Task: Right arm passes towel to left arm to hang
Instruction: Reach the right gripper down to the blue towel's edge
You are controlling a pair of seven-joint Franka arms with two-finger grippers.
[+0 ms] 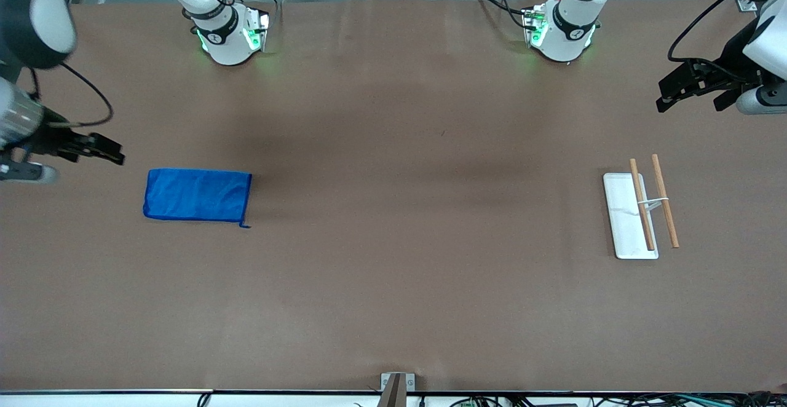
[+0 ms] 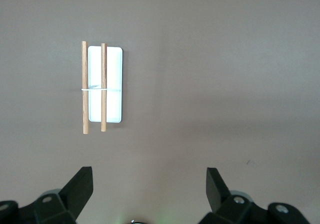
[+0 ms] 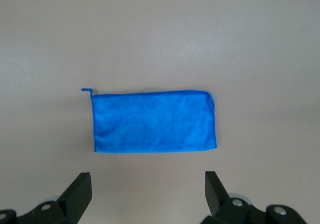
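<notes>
**Nothing started: towel untouched**

The towel (image 1: 197, 195) lies flat on the table, below and just ahead of the right gripper (image 1: 98, 147), jaws wide, empty. The left gripper (image 1: 679, 90) hovers near the rack (image 1: 627, 235), also spread, empty. Pickup, handover and hanging all remain.

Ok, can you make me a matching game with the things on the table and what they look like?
Things:
1. towel
2. white tray
3. two wooden sticks
4. right gripper

Descriptions:
A. open, holding nothing
B. blue, lying flat
C. tied together, lying along the tray
D. toward the left arm's end of the table, under the sticks

Pairs: 1-B, 2-D, 3-C, 4-A
</notes>
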